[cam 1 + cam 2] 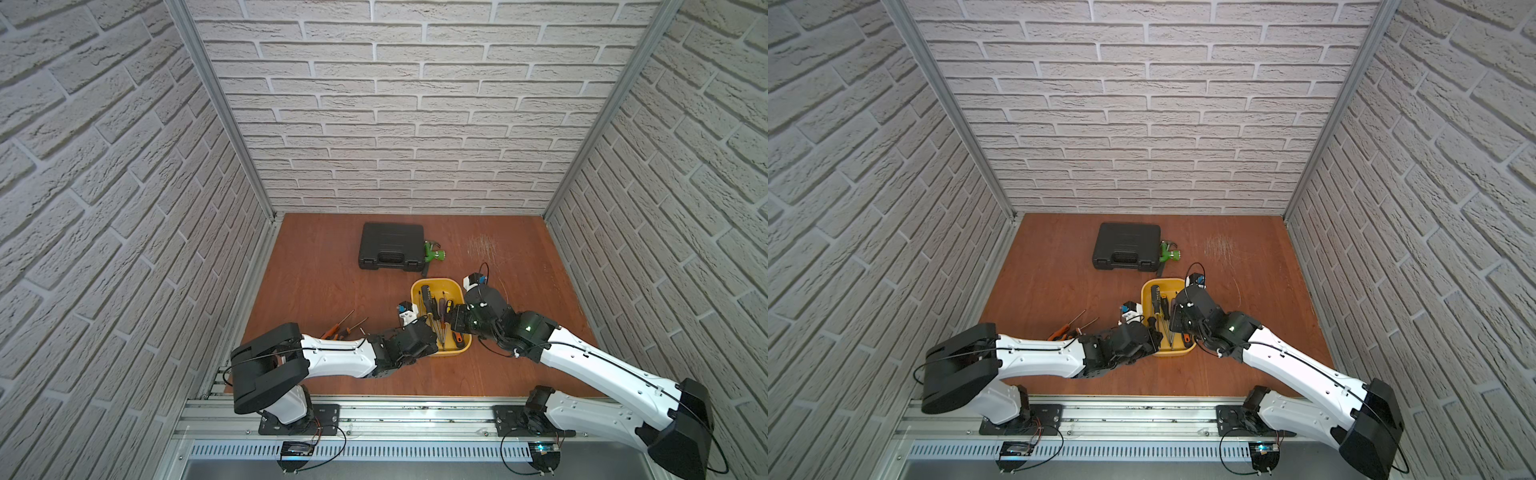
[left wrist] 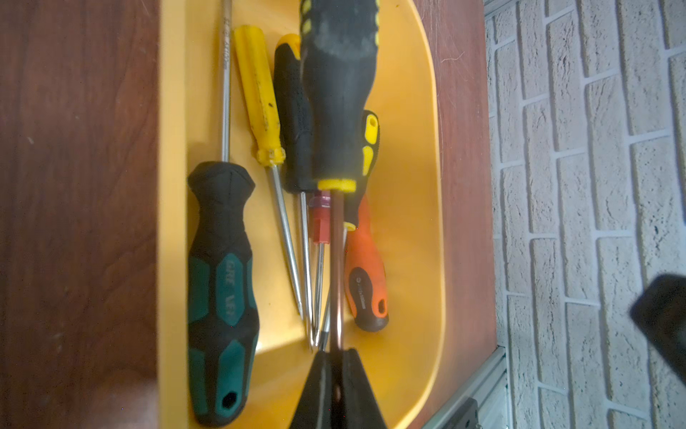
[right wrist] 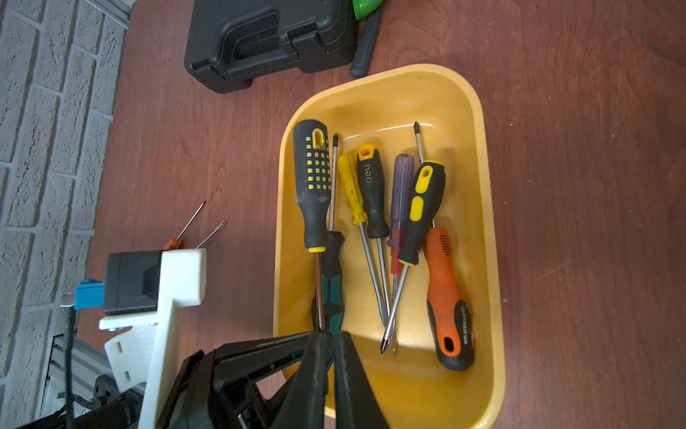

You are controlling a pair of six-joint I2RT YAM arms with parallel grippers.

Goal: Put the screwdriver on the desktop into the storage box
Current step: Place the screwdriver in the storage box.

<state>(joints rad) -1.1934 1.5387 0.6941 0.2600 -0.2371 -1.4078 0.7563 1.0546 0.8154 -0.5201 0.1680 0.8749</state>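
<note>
Closest to the lens in the left wrist view, the left gripper point(image 2: 337, 356) has its fingers point(image 2: 354, 375) pinched on the bare coppery shaft of a black-and-yellow screwdriver point(image 2: 337, 93), down toward the tip end. From that pinch the tool runs straight toward the far end of the storage box point(image 2: 438, 185), handle leading, so its long axis lies along the box's long side. In the right wrist view the handle sits over the left part of the box, above a green-and-black screwdriver point(image 3: 336, 286). I cannot tell whether it rests on the tools below or hangs just clear of them. Several other screwdrivers lie in the box, all roughly along the same axis.

The right gripper point(image 3: 334, 338) hangs over the near right part of the box, close beside the left gripper's pinch. Its fingers are pressed together with nothing visible between them, and whether it touches the shaft is hidden.

As I judge it, the carried tool is already within the walls and lined up. What is left for it is a small lowering and a spreading of the left fingers.

In a top view two thin screwdrivers point(image 1: 332, 333), orange where their handles show, lie on the desktop point(image 1: 324, 270) just beyond the left forearm. Their shafts point far and right. The left arm is the nearer one for them, and the box lies to their right.
</note>
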